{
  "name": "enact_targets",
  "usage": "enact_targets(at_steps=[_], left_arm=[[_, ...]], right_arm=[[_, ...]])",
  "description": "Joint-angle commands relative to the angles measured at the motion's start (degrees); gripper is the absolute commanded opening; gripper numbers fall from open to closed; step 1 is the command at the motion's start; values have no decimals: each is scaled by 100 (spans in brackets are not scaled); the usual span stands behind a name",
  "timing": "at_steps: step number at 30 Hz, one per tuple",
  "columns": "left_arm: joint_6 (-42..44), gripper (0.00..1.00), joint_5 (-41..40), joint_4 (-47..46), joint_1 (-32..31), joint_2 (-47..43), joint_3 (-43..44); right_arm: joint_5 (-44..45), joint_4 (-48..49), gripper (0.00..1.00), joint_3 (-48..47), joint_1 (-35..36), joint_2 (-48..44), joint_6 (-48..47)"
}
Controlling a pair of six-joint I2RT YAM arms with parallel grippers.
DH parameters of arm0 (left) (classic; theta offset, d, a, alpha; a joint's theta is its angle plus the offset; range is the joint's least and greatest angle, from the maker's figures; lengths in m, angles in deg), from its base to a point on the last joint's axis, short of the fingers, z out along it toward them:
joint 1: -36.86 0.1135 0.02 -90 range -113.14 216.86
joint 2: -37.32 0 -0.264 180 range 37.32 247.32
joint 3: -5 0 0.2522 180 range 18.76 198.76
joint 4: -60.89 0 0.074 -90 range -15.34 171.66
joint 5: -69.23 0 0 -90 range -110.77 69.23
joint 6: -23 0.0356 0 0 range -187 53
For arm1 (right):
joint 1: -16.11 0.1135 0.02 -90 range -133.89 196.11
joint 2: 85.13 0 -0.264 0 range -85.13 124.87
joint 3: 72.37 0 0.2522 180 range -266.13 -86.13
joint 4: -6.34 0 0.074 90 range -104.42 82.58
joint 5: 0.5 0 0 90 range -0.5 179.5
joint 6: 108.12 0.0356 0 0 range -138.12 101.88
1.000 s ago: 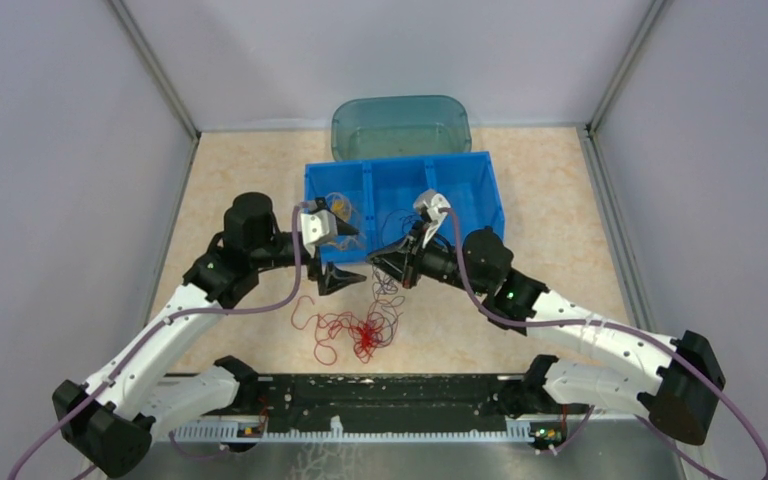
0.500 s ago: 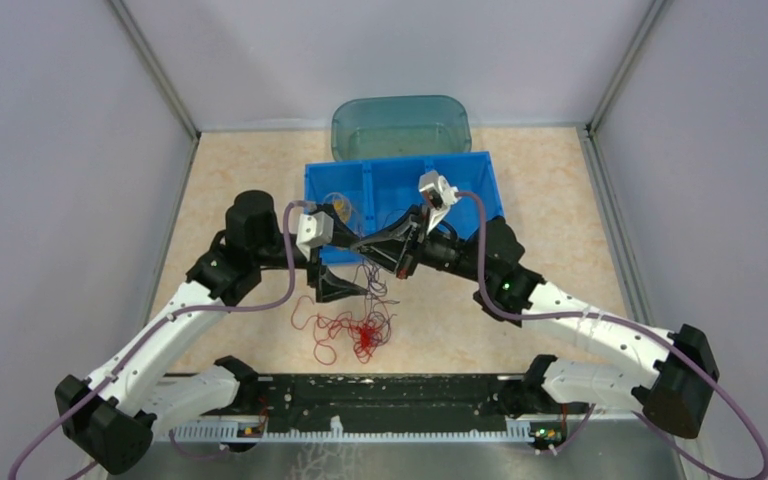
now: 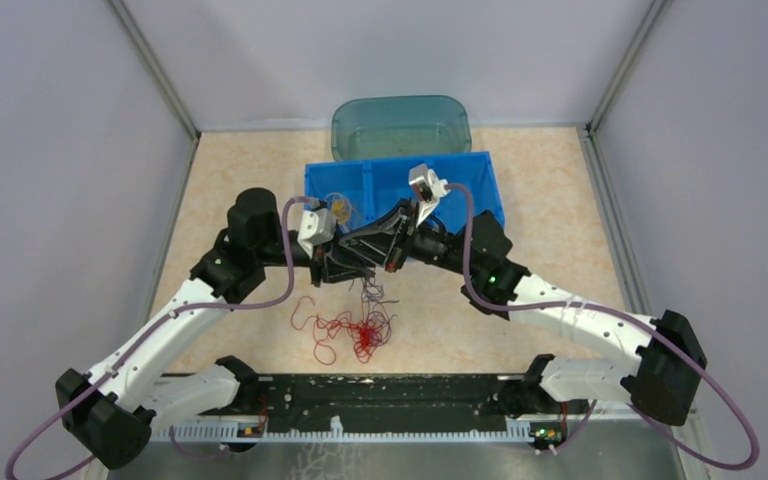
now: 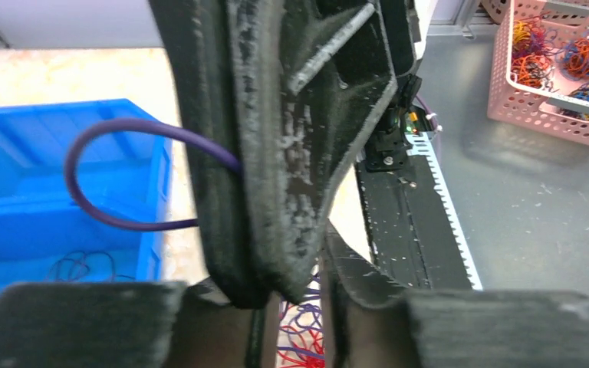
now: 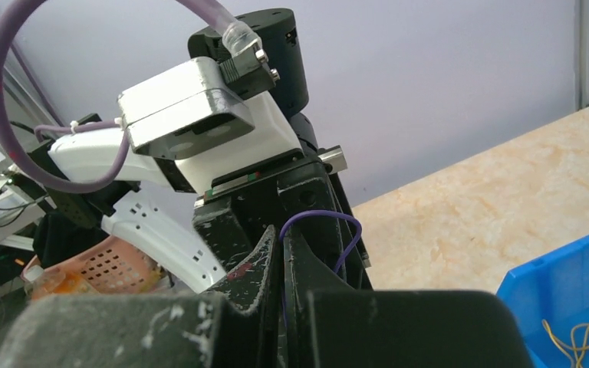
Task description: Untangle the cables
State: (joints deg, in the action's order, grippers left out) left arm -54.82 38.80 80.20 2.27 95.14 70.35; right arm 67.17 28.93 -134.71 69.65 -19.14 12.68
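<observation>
Jaws of the left gripper [image 3: 352, 266] have narrowed from wide open as it swung right to meet the right gripper [image 3: 378, 247] by the blue bin's [image 3: 480, 190] near wall; whether they caught anything I cannot tell; the right gripper stays pinched on a purple cable [image 5: 324, 220]; the other cables [image 3: 360, 330] lie clumped on the worktop [image 3: 560, 200] below, toward its near edge; a handover to the left gripper looks imminent.

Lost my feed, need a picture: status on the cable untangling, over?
Right tool shut on a purple strand. Left tool right beside it, grip unclear. Red tangle on table below. Blue bin close behind.
</observation>
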Motion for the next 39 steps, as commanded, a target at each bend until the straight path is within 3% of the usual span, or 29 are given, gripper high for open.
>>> enact_targets(at_steps=[1, 3, 5, 8, 10, 12, 17, 25, 32, 39], left_arm=[[3, 19, 105, -165, -30, -87, 335], [15, 10, 47, -177, -35, -74, 393], [84, 9, 0, -132, -33, -50, 448], [49, 1, -68, -114, -30, -45, 526], [5, 0, -79, -95, -30, -31, 615], [10, 0, -78, -54, -30, 4, 741], [-190, 0, -121, -132, -30, 111, 1138], [-1118, 0, -737, -411, -31, 159, 1256], [-1226, 0, -1345, -408, -30, 163, 1272], [-1392, 0, -1315, -422, -30, 180, 1251]], right_arm=[[75, 142, 0, -196, 59, -246, -216], [117, 34, 0, -151, 65, -336, -279], [226, -122, 2, -101, 61, -467, -314], [483, -456, 36, -1, 57, -753, -518], [668, -634, 50, 171, 53, -1019, -728], [1024, -665, 57, 501, 53, -1379, -898], [1332, -714, 66, 1240, 57, -2029, -1388], [1940, -184, 66, 1385, 130, -1710, -2143], [2345, 313, 66, 1187, 356, -1197, -2534], [3370, 1098, 63, 1285, 579, -856, -2709]])
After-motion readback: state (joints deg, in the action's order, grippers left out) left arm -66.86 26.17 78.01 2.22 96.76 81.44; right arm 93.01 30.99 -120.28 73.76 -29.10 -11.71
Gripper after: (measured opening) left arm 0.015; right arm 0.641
